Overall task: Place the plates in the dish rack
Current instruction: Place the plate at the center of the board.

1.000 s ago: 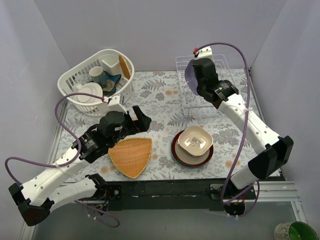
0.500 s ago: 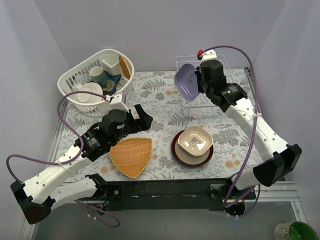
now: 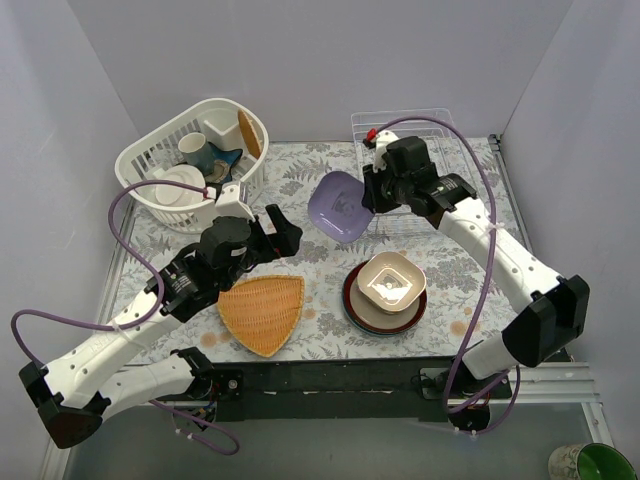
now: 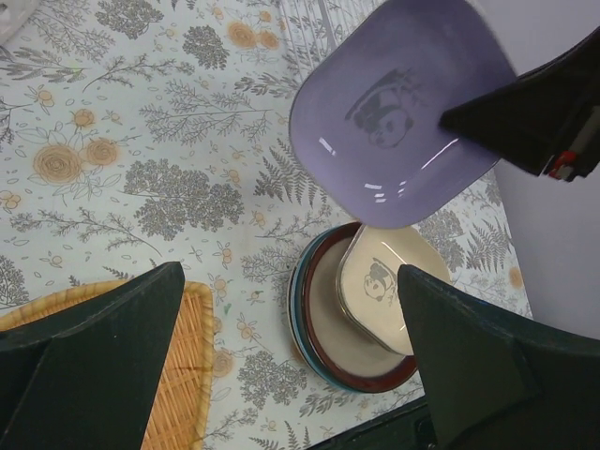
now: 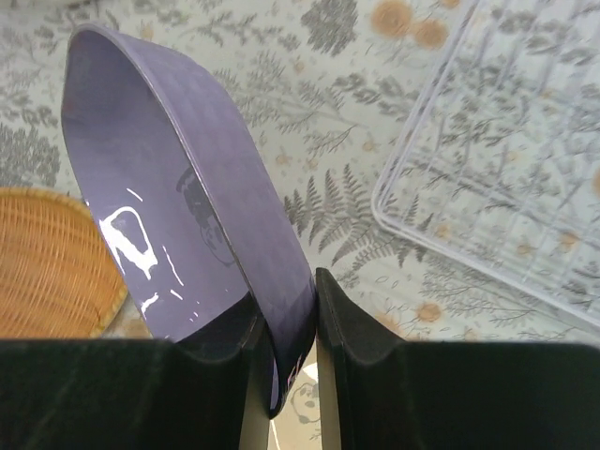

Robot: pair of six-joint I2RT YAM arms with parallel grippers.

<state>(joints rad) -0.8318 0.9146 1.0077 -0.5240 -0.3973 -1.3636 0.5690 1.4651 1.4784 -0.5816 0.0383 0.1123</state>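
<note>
While right pincer (image 5: pixel 289 319) clamps lilac dish (image 5: pixel 178 187) rim, panda print (image 4: pixel 384 117) clear from left wrist, left pincer (image 4: pixel 289 281) wide

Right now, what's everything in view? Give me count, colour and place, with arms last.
lilac dish: 1, lilac, in the air left of the rack, gripped by its rim.
cream dish: 1, cream, top of the stack at front right.
dark red plate: 1, dark red, under the cream dish; there is more beneath, count unclear.
dish rack: 1, white wire, far right; no plate seen in it.
tray: 1, orange woven, front, left of the stack.
basket: 1, white plastic, far left, holding cups and small items.
cup: 1, green inside, off the table, lower right.
left pincer: black, open, beyond the tray.
right pincer: black, shut on the lilac dish.
</note>
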